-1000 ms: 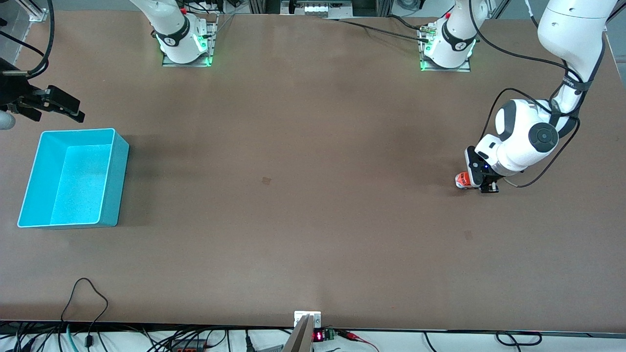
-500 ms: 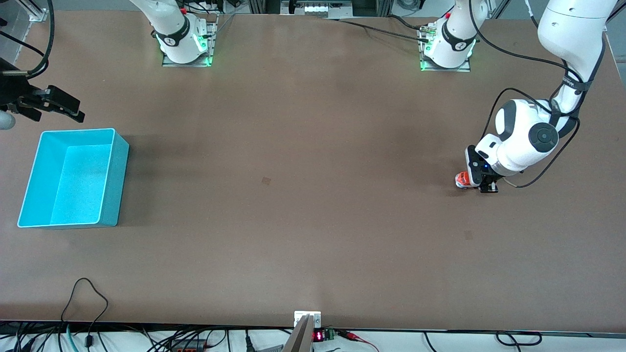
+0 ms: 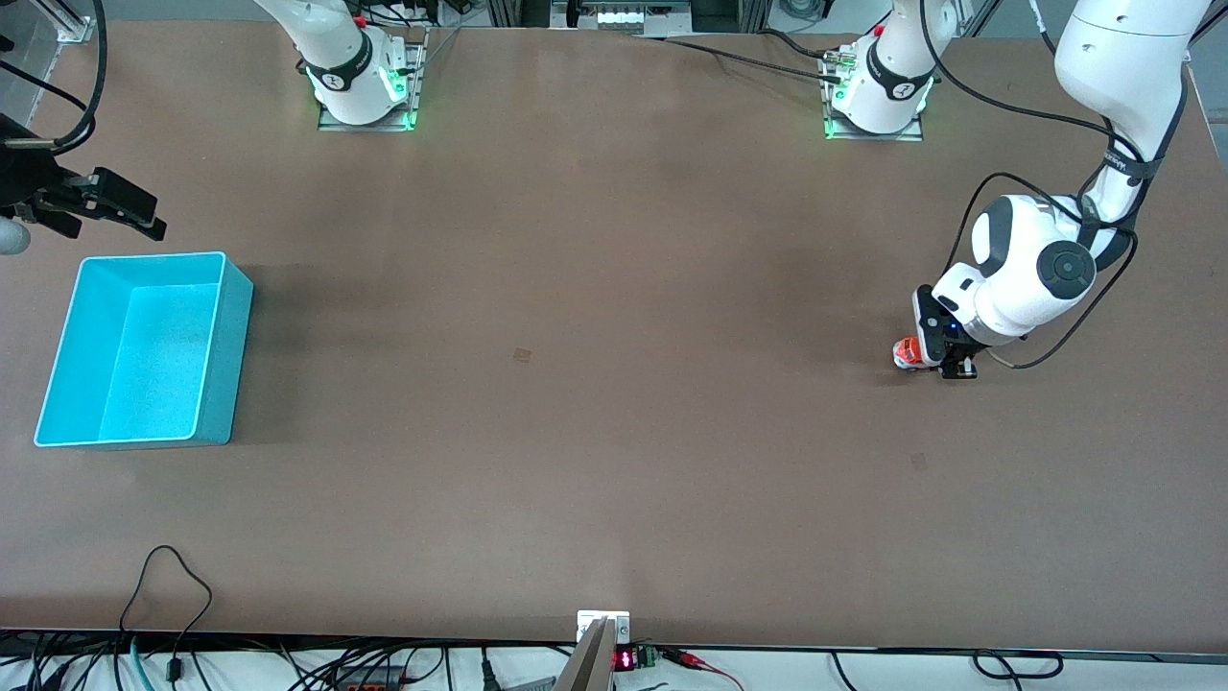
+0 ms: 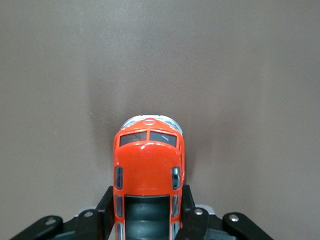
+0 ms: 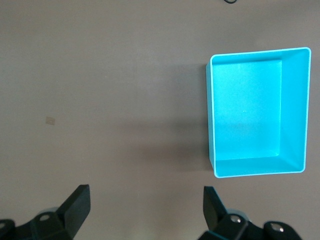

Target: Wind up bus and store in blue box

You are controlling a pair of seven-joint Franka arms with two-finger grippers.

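Observation:
The small orange bus (image 3: 904, 353) sits low at the table near the left arm's end, its white-grey front pointing toward the right arm's end. My left gripper (image 3: 935, 361) is shut on it. In the left wrist view the black fingers (image 4: 105, 202) press both sides of the bus (image 4: 148, 162) at its dark roof panel. The blue box (image 3: 225, 355) stands at the right arm's end and holds nothing. My right gripper (image 3: 129, 213) waits open over the table just beside the box. The right wrist view shows the right gripper (image 5: 145, 202) with nothing between its fingers and the box (image 5: 295, 110) farther off.
Both arm bases (image 3: 363, 86) stand along the table's edge farthest from the front camera. Cables (image 3: 173, 576) and a small display (image 3: 624, 660) lie at the edge nearest it. A small dark mark (image 3: 523, 354) shows mid-table. Wide bare tabletop separates bus and box.

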